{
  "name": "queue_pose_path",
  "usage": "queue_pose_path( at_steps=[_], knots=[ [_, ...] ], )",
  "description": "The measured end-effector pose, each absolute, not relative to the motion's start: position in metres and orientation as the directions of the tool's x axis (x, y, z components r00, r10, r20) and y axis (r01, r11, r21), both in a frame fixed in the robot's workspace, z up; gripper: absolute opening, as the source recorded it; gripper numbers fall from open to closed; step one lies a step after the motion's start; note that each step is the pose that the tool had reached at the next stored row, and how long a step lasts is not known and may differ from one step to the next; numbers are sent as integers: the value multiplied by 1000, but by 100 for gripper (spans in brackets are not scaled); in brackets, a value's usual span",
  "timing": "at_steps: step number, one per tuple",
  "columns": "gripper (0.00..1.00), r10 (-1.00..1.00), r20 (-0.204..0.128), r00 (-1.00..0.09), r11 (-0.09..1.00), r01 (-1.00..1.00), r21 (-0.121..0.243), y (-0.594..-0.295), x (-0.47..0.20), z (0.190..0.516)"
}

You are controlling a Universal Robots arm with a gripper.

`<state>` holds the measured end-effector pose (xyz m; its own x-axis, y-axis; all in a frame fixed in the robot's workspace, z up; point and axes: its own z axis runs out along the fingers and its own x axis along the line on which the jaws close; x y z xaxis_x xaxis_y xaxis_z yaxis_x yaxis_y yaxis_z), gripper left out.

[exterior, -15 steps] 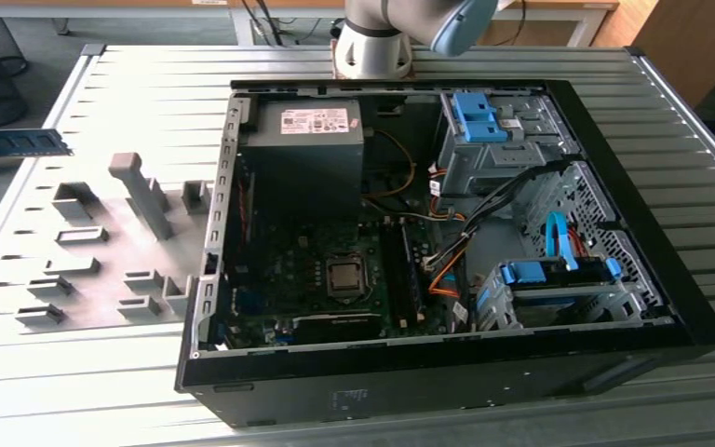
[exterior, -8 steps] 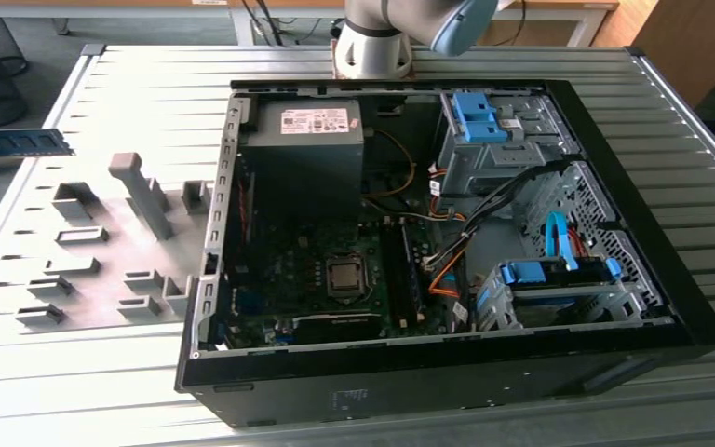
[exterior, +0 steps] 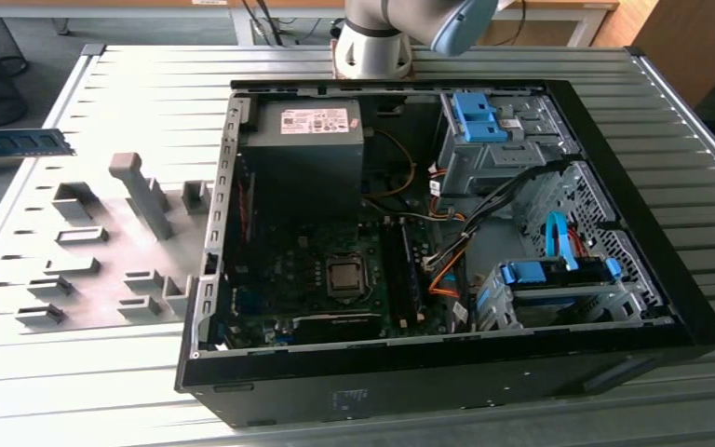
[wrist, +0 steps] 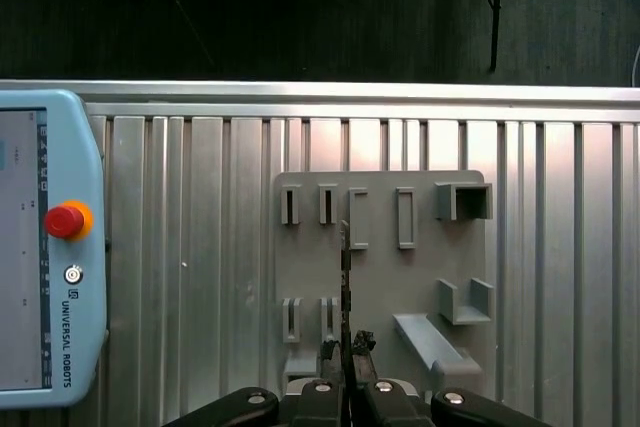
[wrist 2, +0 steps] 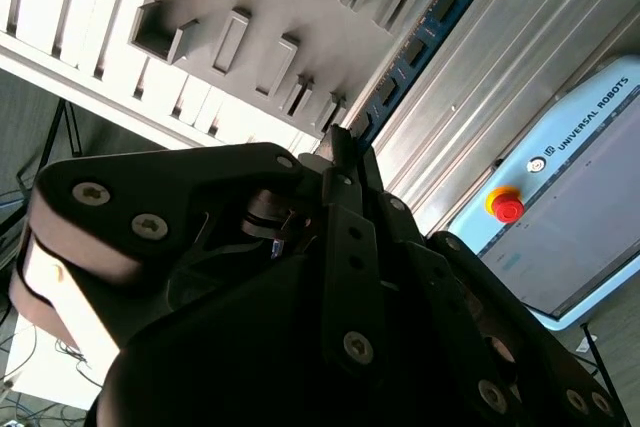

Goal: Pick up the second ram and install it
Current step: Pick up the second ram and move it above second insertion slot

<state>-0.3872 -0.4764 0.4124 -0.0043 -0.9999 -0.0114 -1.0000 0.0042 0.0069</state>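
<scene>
Gripper [wrist 2: 340,144] clamped on second ram [wrist 2: 418,42] end.

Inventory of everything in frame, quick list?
second ram: 1, blue-green, in the claw, exterior view's left edge
holder board: 1, grey, on the table, exterior view's left of the case
PC case: 1, black, open, on the table
teach pendant: 1, light blue, red button, on the table
table: 1, silver, slatted
arm: 1, grey and blue, beyond the case's far side
claw: 1, black, shut on the second ram
</scene>
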Motion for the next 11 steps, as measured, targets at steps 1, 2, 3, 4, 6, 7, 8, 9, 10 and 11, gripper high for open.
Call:
queue_pose_path(
  at_steps=[1,2,3,4,6,7,8,9,10,11],
  knots=[
    [14,-1000,-11,-4,4,-1000,7,-476,-387,412],
    [14,-1000,-11,-4,4,-1000,7,-476,-386,412],
    [14,-1000,-11,-4,4,-1000,7,-476,-386,412],
    [14,-1000,-11,-4,4,-1000,7,-476,-385,412],
    [14,-1000,-11,-4,4,-1000,7,-476,-384,412],
    [14,-1000,-11,-4,4,-1000,7,-476,-384,412],
    [14,-1000,-11,-4,4,-1000,7,-476,-384,412],
    [14,-1000,-11,-4,4,-1000,7,-476,-384,412],
    [14,-1000,-11,-4,4,-1000,7,-476,-383,412],
    [14,-1000,-11,-4,4,-1000,7,-476,-383,412]
  ],
)
